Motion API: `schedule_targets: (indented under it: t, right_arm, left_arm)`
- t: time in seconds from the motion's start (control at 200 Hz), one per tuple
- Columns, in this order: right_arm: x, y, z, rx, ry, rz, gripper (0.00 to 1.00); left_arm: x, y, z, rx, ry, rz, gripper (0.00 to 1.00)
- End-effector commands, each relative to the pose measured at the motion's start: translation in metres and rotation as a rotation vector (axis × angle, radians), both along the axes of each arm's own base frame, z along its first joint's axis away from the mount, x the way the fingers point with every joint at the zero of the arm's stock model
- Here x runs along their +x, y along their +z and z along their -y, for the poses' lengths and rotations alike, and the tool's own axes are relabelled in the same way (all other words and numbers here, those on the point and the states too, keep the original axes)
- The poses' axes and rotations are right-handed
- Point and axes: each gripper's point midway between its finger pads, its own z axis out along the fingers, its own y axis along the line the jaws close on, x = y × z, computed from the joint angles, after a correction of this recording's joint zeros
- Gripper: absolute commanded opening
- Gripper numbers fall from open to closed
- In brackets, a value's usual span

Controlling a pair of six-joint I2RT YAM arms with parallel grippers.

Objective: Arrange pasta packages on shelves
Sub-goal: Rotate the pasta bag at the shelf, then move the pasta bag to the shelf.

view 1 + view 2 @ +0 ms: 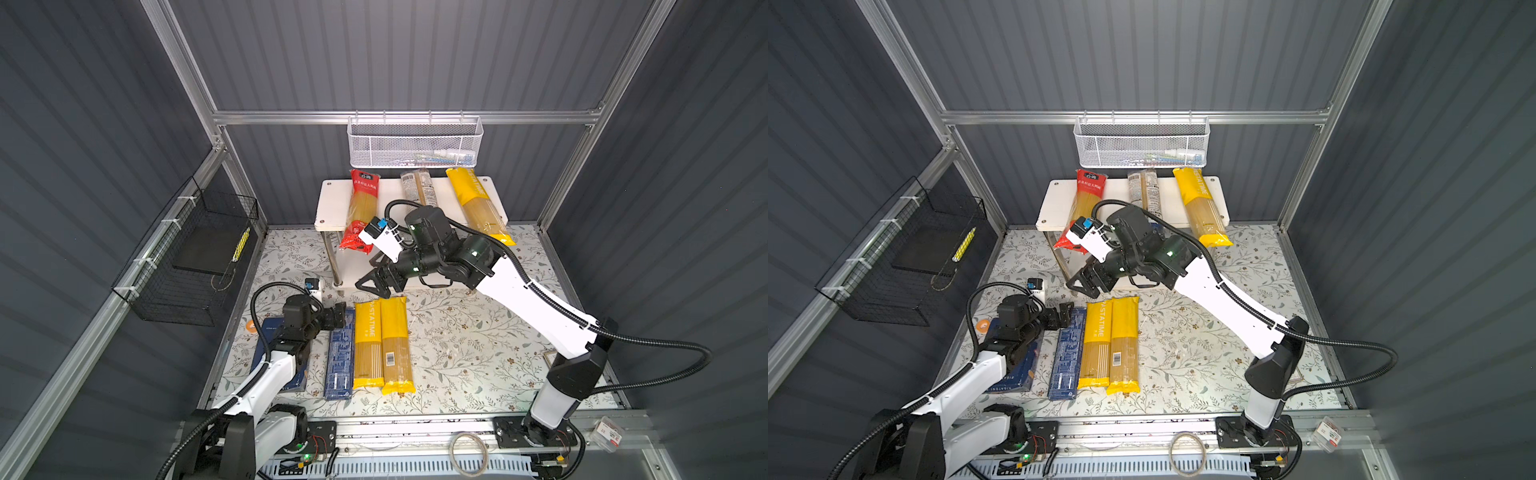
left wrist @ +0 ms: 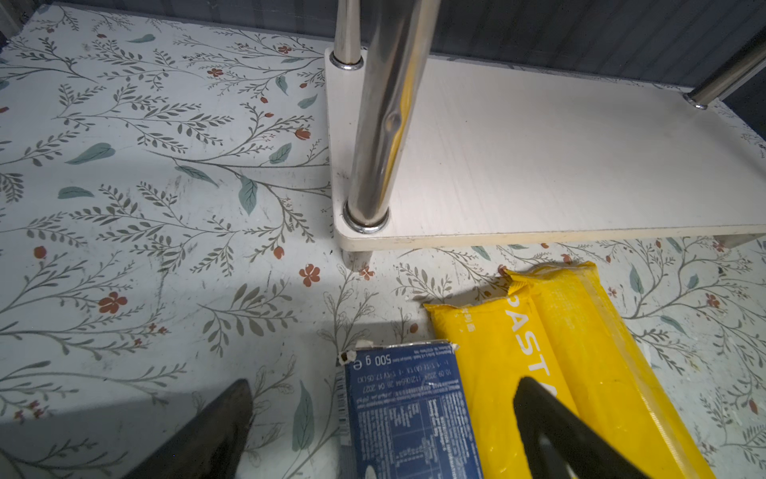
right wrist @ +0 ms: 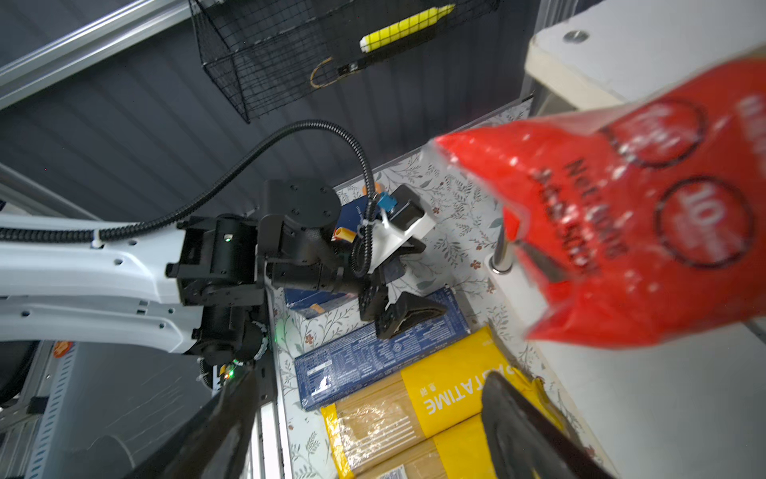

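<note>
The shelves (image 1: pixel 332 203) stand at the back. Their top board carries a red pasta package (image 1: pixel 361 208) overhanging the front edge, a clear one (image 1: pixel 417 187) and a yellow one (image 1: pixel 478 203). The lower board (image 2: pixel 539 166) is bare where it shows. On the table lie a narrow dark-blue box (image 1: pixel 338 365), two yellow bags (image 1: pixel 368 345) (image 1: pixel 395 345) and a wider blue box (image 1: pixel 1017 378) under my left arm. My left gripper (image 1: pixel 340 316) (image 2: pixel 383 385) is open over the narrow box's far end. My right gripper (image 1: pixel 372 282) (image 3: pixel 371 375) is open and empty, below the red package (image 3: pixel 621 232).
A white mesh basket (image 1: pixel 415 143) hangs on the back rail above the shelves. A black wire basket (image 1: pixel 187 257) with a yellow marker hangs on the left wall. A chrome leg (image 2: pixel 385 124) rises just ahead of my left gripper. A coiled ring (image 1: pixel 467 453) lies on the front rail.
</note>
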Motion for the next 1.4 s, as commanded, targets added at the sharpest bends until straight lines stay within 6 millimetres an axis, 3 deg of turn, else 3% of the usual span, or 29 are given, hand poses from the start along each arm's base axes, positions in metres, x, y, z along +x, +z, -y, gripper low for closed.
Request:
schedule_targets:
  t: [0.0, 0.225, 0.535, 1.146, 1.391]
  right_arm:
    - [-0.03, 0.004, 0.009, 0.006, 0.096, -0.036, 0.85]
    - [-0.045, 0.024, -0.023, 0.141, 0.206, -0.03, 0.86]
    - [-0.022, 0.032, -0.051, 0.188, 0.16, 0.021, 0.86]
    - [0.05, 0.03, -0.045, 0.164, -0.034, 0.066, 0.87]
    - [0.067, 0.034, -0.04, 0.167, -0.065, 0.064, 0.87]
  left_arm:
    - [0.004, 0.014, 0.005, 0.004, -0.025, 0.043, 0.99]
    - [0.004, 0.014, 0.005, 0.005, -0.027, 0.043, 0.99]
    - [0.003, 0.014, 0.004, 0.005, -0.024, 0.047, 0.99]
    - [0.003, 0.015, 0.004, 0.005, -0.023, 0.05, 0.99]
    - [0.002, 0.015, 0.004, 0.005, -0.021, 0.051, 0.99]
